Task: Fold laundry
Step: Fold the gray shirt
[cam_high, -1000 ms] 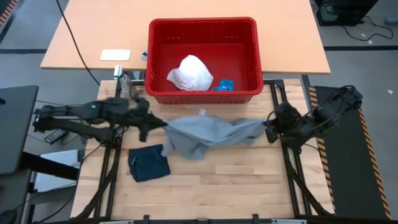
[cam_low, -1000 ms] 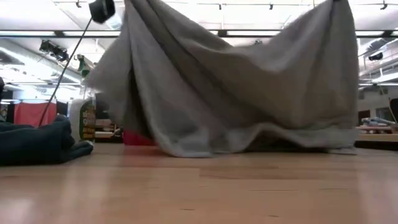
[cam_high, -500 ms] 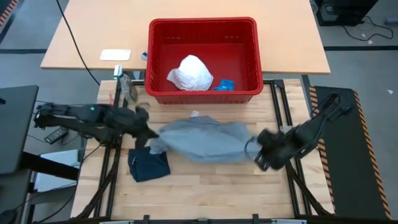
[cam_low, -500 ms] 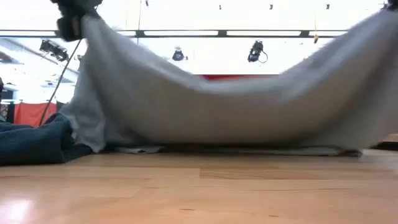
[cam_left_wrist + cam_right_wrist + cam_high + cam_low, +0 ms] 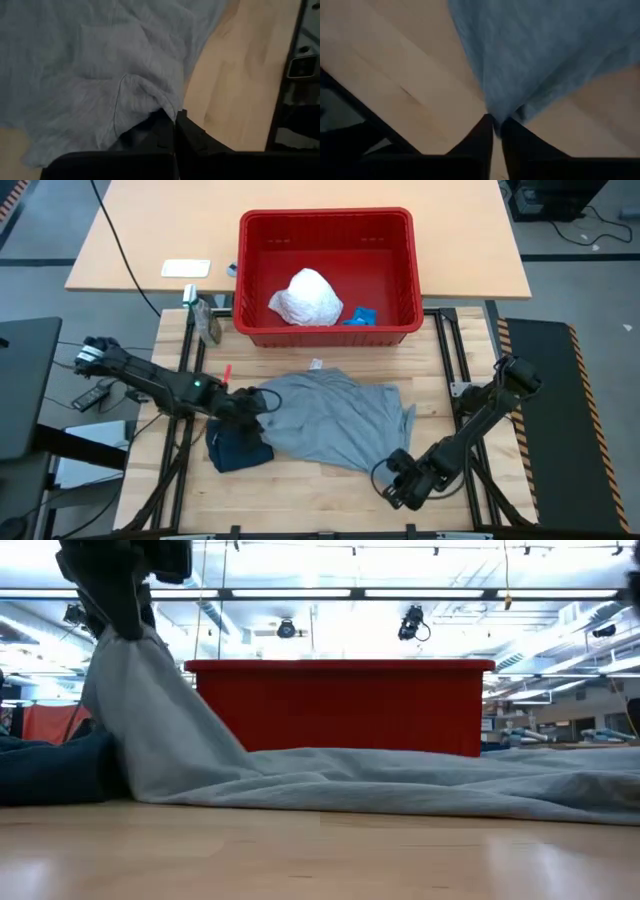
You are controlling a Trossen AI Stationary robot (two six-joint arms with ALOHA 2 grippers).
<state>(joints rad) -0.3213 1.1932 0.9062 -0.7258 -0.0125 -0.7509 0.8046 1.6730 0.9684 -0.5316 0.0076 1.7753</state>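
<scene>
Pale wooden table (image 5: 330, 480) seen from above, a second tan table behind it. Red basket (image 5: 325, 275) sits at the far edge, holding a white crinkly cloth (image 5: 306, 297) and a small blue item (image 5: 361, 315). Grey cloth (image 5: 330, 420) lies spread across the table's middle, its left edge overlapping a dark navy cloth (image 5: 238, 448). Left gripper (image 5: 262, 402) sits at the grey cloth's left corner. Right gripper (image 5: 395, 478) is low at the near right, just beside the cloth's near-right corner.

Low view: ceiling lights and room beyond. Grey cloth (image 5: 400, 785) lies flat across the tabletop in front of the red basket (image 5: 340, 705), but its left corner is lifted in a peak up to the left gripper (image 5: 128, 625). Navy cloth (image 5: 50, 770) lies at the left edge.

Left wrist view: left gripper (image 5: 175, 122) fingers pressed together, pinching a fold of grey cloth (image 5: 100, 65); bare wood beside it.

Right wrist view: right gripper (image 5: 496, 122) fingers nearly together, a thin gap between them, grey cloth (image 5: 545, 55) corner at the tips; cannot tell if it is gripped.
</scene>
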